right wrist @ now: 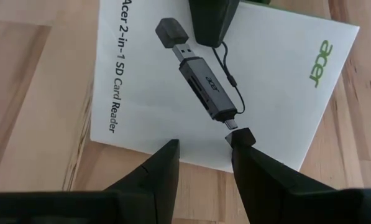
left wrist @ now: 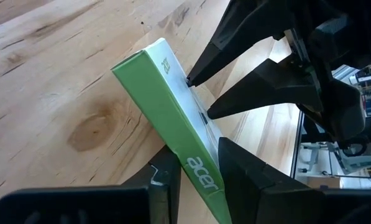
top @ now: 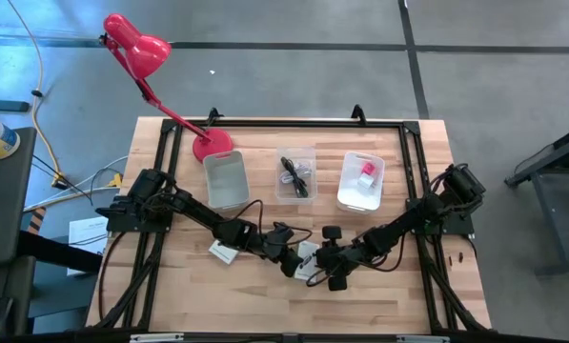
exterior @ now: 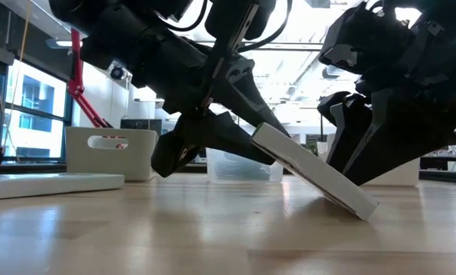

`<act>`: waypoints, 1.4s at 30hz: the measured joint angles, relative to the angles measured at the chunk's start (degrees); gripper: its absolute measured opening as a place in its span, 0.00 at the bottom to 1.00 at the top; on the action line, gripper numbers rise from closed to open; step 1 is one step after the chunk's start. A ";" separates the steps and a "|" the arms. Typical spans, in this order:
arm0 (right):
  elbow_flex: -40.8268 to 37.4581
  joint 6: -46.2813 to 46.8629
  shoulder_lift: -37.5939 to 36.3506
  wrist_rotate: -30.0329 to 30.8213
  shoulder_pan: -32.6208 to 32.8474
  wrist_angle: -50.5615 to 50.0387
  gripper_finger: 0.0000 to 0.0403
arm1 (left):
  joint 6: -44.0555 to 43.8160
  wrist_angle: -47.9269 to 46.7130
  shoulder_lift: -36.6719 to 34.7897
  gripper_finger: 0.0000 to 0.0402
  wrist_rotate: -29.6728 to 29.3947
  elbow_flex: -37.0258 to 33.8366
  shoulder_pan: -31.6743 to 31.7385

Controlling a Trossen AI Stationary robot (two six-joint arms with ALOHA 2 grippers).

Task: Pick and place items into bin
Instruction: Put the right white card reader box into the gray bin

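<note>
The wooden surface [top: 265, 295] carries three bins along its far side: a white bin [top: 226, 178] next to the red desk lamp [top: 141, 52], a clear bin [top: 296, 173] with a black cable [top: 294, 175] in it, and another white bin [top: 361, 181] holding a small pink thing [top: 368, 170]. Nearer the front edge both arms meet at the middle. A second white boxed item [top: 225, 252] lies flat on the wood to the left of them.

The item in hand is a flat white-and-green Acer SD card reader box [exterior: 313, 177]. In the low view it stands tilted, one long edge on the wood and the other raised. The left pincer [left wrist: 201, 163] is narrow and closed on the box across its thin green side. The right pincer [right wrist: 205, 144] hovers just in front of the printed face with its fingers part-way apart, holding nothing.

The step looks like tipping the box up off the wood so it can be lifted. To do it well, the left arm should keep its squeeze square across the thin side; the glossy carton will likely twist out if pulled at an angle. The right arm can steady the raised edge or take it across the thickness, and should not press down on the face, which would flatten the box again. Once it is clear of the wood, carry it low to a bin on the far side and release inside the rim.
</note>
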 joint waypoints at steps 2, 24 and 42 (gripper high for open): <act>0.00 -0.06 -0.05 -0.03 0.00 0.17 0.35 | 0.11 0.00 0.00 0.18 0.02 0.01 0.00; 0.02 -1.01 -4.74 1.81 0.74 -2.49 0.35 | 1.94 0.26 0.00 0.10 0.41 0.10 -0.04; -0.07 -1.19 -9.53 7.05 4.15 -6.16 0.35 | 4.68 0.26 0.00 0.12 0.19 0.10 -0.07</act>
